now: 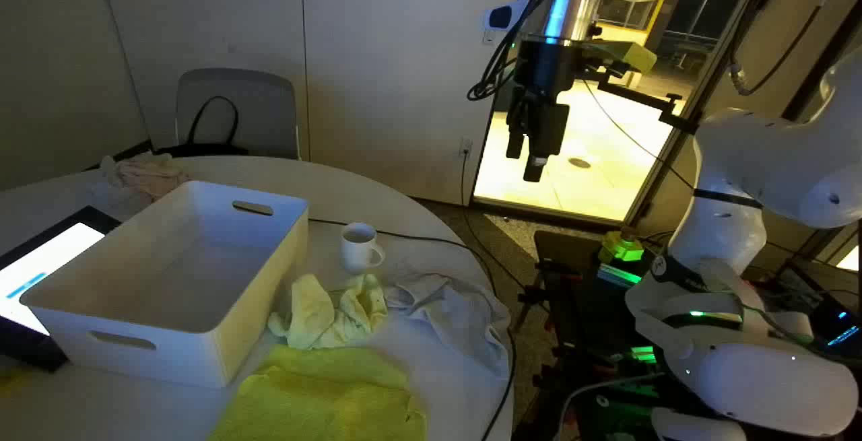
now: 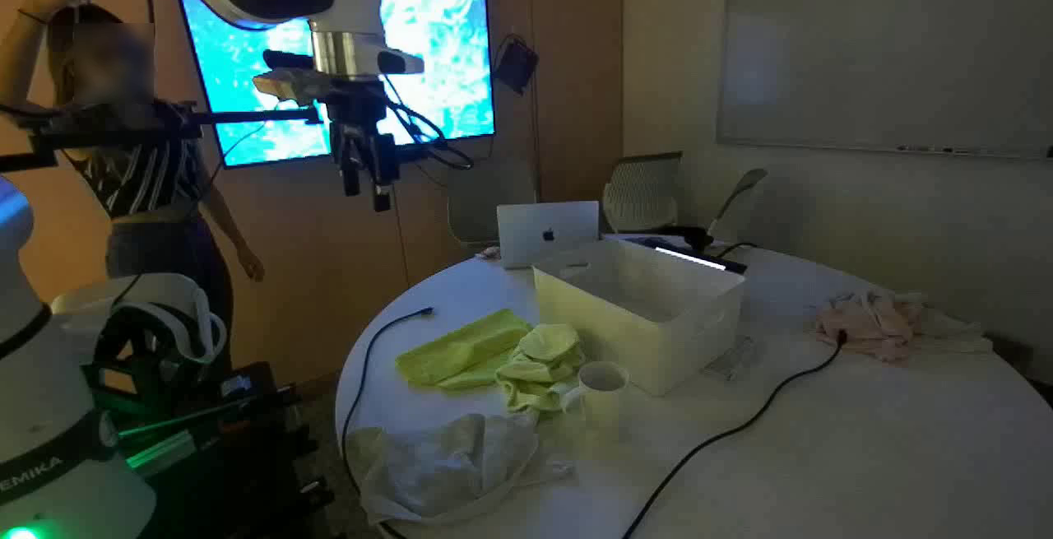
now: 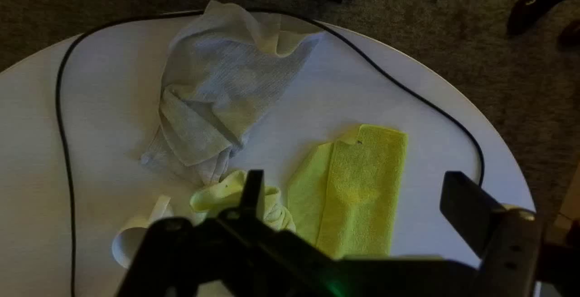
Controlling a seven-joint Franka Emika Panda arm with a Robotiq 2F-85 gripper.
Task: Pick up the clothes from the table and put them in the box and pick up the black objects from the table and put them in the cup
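The pincer (image 3: 354, 178) hangs well above the counter (image 2: 806, 457), its jaws spread wide and holding nothing. In the wrist view the grey cloth (image 3: 231, 75) reaches the round edge and covers part of the black cable (image 3: 67, 165) along it; the folded yellow cloth (image 3: 367, 206) lies farther in, with a stretch of white top between it and the cable. The crumpled pale cloth (image 1: 310, 316) is just beside the yellow one, between it and the upright cup (image 1: 357, 249). The box (image 1: 262, 296), open-topped, stands near the pale cloth. In an exterior view the cable crosses a broad open stretch beside the cup.
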